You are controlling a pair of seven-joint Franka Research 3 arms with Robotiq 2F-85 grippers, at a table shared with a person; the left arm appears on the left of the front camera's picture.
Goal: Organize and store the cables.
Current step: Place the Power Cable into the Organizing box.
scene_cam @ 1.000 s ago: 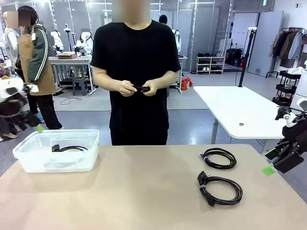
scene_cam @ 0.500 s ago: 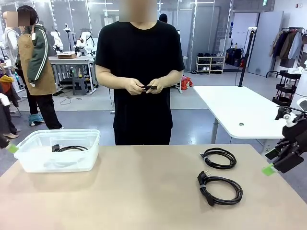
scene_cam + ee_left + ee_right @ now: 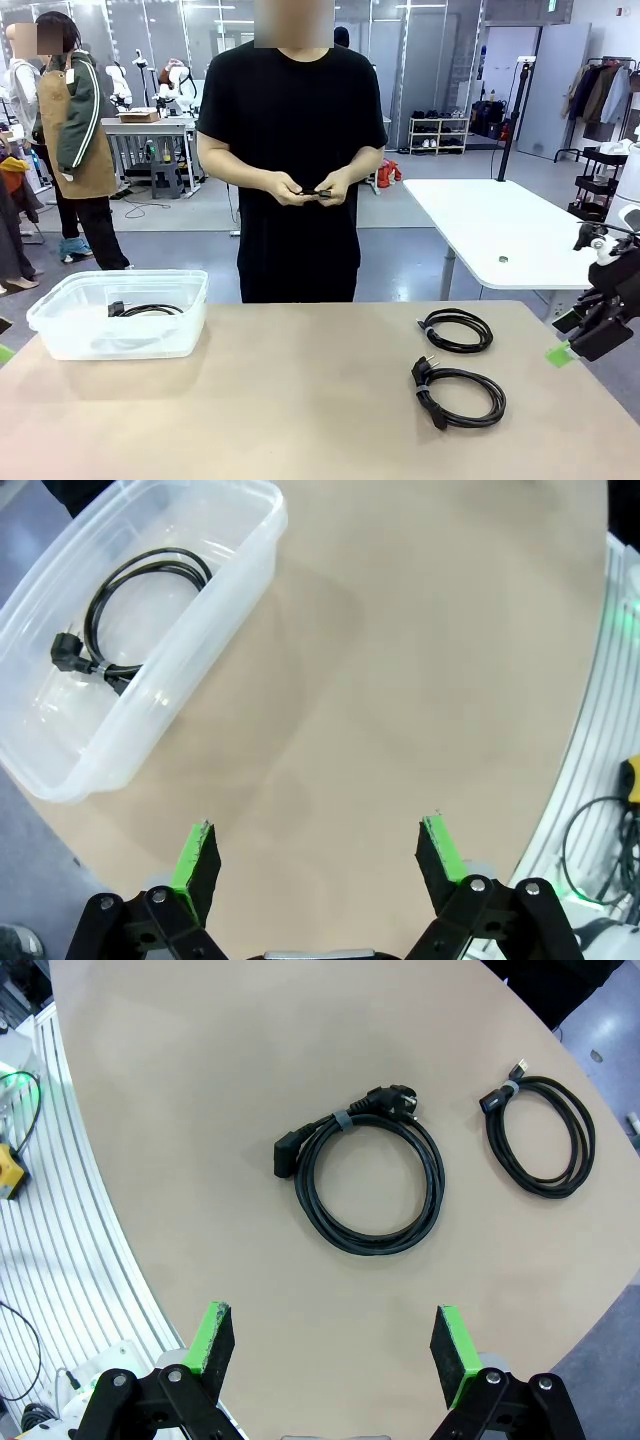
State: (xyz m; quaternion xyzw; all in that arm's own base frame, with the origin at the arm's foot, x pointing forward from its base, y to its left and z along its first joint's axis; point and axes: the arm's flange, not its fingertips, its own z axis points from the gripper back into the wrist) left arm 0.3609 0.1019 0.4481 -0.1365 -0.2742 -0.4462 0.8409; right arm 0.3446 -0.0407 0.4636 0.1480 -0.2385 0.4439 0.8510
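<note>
I judge the storing part-done. On the broad tan bench, the clear rectangular plastic bin on my left already holds one thin black coiled cable. Two more lie on the bench towards my right, well apart from the bin: the larger black coil with its angled plug nearer me, and the smaller black coil just beyond it. The person across the bench works a small dark item between both hands; I take it for another cord but cannot be sure. The next move, as I read it, falls to my right arm: drop over the larger coil, straddle its bundled cord, close, and carry it to the bin. The right end effector hangs by the bench's right edge facing both coils, fingers spread wide, holding nothing. The left end effector hovers near the bin, equally spread and empty.
</note>
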